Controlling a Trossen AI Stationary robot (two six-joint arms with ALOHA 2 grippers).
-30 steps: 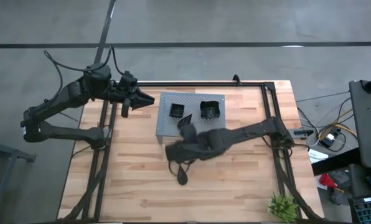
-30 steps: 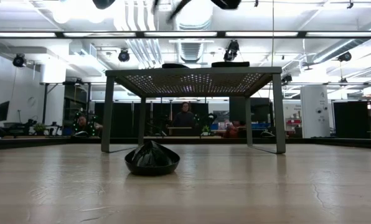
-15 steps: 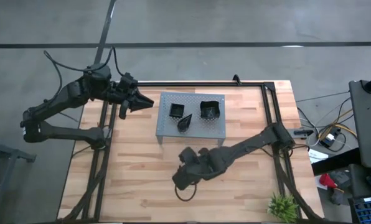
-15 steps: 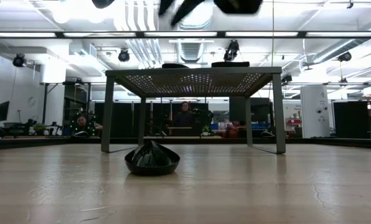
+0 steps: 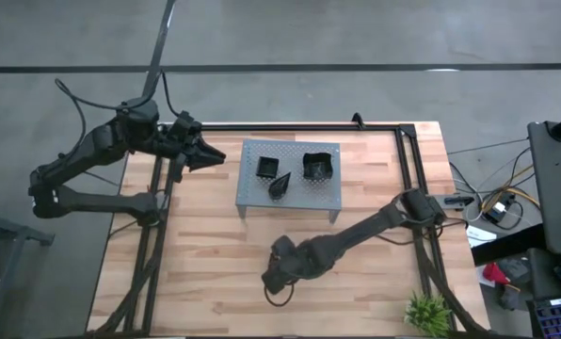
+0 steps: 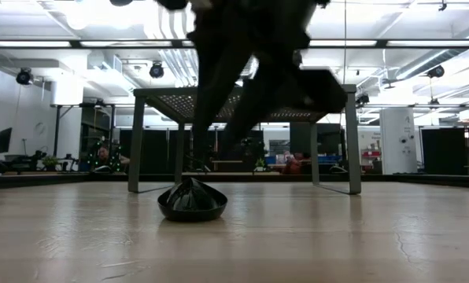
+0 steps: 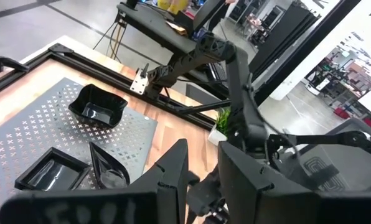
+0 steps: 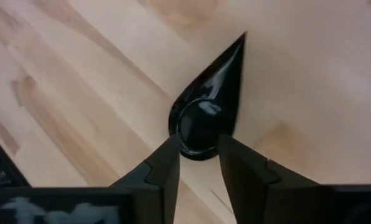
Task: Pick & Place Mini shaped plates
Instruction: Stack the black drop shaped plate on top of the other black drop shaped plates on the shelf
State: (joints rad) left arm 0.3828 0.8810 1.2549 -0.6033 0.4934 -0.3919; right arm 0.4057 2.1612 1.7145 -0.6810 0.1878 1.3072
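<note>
The wooden surface (image 5: 196, 264) carries a grey perforated rack (image 5: 295, 193) holding three black plates. A fourth, the teardrop plate (image 8: 205, 112), lies on bare wood, the right hand (image 8: 198, 163) parted just over its rounded end, gripping nothing. It looks glossy, rigid, light and slippery; grip across the rim. Left hand (image 5: 205, 155) waits beside the rack, slightly parted, empty.
</note>
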